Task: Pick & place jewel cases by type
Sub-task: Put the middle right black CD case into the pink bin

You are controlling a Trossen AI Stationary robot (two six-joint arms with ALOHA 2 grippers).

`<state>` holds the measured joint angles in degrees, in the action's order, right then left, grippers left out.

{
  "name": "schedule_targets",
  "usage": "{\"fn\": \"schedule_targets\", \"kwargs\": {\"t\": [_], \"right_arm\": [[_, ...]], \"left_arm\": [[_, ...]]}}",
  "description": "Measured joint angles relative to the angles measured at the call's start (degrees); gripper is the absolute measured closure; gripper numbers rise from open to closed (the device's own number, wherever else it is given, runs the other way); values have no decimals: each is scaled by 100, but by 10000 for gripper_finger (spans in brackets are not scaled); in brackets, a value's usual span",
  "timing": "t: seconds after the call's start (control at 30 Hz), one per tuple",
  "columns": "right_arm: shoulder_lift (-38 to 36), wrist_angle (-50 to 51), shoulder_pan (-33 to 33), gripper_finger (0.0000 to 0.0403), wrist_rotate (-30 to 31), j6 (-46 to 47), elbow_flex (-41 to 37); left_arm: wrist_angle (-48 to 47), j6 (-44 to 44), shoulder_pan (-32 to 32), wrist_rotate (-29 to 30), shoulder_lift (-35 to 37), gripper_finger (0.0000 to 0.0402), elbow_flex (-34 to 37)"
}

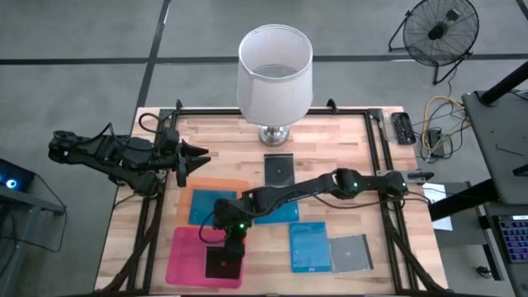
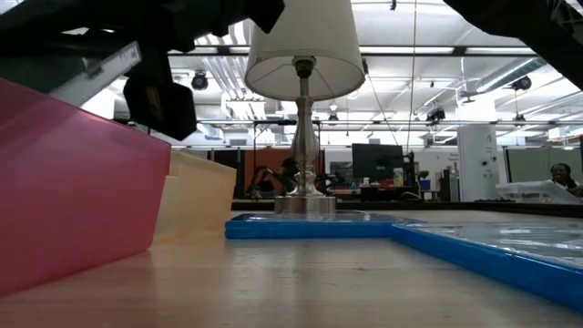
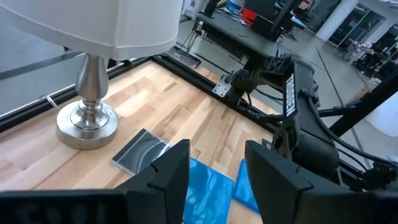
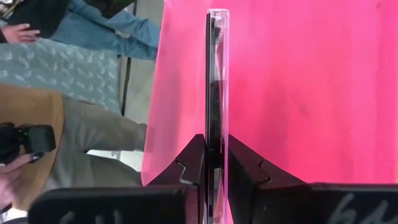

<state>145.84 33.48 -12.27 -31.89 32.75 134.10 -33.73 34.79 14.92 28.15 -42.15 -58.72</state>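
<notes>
Dark jewel case [image 4: 214,81] is pinched in your right gripper [image 4: 216,163] over the pink sheet [image 1: 186,256], so lower it flat before releasing; left gripper [image 3: 216,180] idles half-open, far-left.

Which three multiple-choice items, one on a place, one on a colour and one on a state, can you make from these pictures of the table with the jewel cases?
1. Where is the right gripper?
A. over the pink sheet
B. beside the lamp
C. off the table

2. What colour is the sheet next to the pink one?
A. green
B. orange
C. white

3. How is the right gripper?
A. wide open
B. shut on a dark jewel case
C. shut on nothing

Answers: 1 A, the high view shows it above the pink sheet; 2 B, the orange sheet lies behind it; 3 B, the right wrist view shows both fingers clamping the case's edge.
</notes>
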Motion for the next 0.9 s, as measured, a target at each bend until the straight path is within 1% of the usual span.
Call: {"fn": "schedule_targets", "kwargs": {"t": [0.17,0.27,0.6,0.9], "right_arm": [[51,-27,6,374,-28,-20,0],[51,-103,2,363,-27,-124,0],[51,-81,-16,271,-11,-305,20],[51,-75,15,215,56,-341,24]], "left_arm": [[81,-16,0,4,2,264,0],[86,-16,0,4,2,264,0],[140,-19,0,4,2,264,0],[188,-77,0,4,4,264,0]]}}
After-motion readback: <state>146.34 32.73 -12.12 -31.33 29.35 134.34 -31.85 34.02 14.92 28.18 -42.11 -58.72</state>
